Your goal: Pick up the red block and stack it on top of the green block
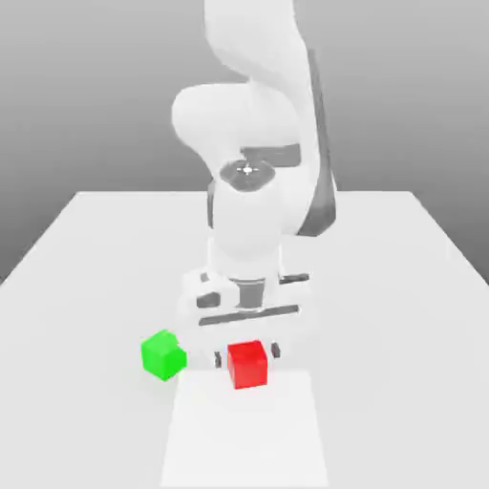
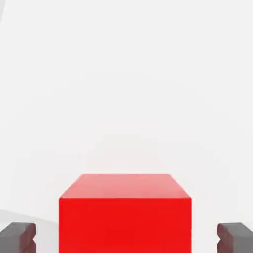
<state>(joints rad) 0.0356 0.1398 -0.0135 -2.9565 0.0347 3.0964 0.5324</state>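
The red block (image 1: 248, 367) rests on the white table (image 1: 86, 248), near its front middle. My gripper (image 1: 247, 354) is down around it, one dark finger on each side. In the hand view the red block (image 2: 125, 217) sits between the two fingertips (image 2: 18, 237), with a clear gap to each of them, so the gripper (image 2: 126, 240) is open and touches nothing. The green block (image 1: 162, 354) stands on the table a short way off, toward the exterior view's left of the red block, at about the same depth.
The arm's white body (image 1: 250, 220) rises just behind the two blocks. A paler strip (image 1: 244, 430) runs from the red block to the table's front edge. Bare table spreads to both sides and behind.
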